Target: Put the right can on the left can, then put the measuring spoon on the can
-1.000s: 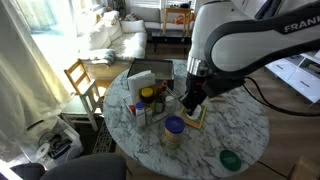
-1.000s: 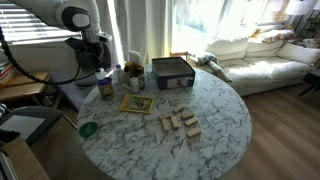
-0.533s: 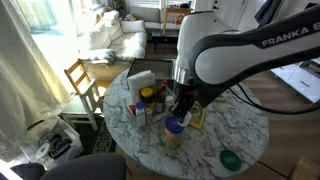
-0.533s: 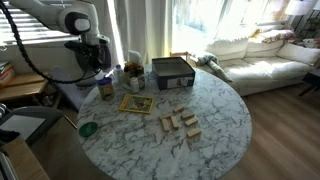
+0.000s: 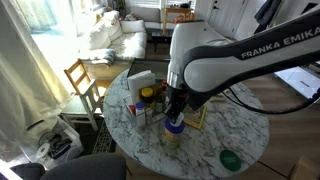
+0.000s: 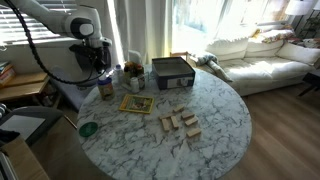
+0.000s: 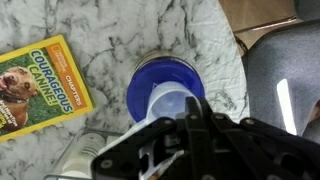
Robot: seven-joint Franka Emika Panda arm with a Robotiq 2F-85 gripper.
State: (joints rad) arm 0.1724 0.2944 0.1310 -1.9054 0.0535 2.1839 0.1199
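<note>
Above the right can (image 7: pixel 165 72) hangs the pincer (image 5: pixel 176 112) (jaws unclear).

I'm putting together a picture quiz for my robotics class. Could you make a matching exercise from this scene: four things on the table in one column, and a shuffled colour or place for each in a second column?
Things:
1. can
2. book
3. disc
4. wooden blocks

Descriptions:
A. green, near the edge of the table
B. blue top, right below the gripper
C. pale, clustered mid-table
D. yellow cover with a dog

Pairs: 1-B; 2-D; 3-A; 4-C
</note>
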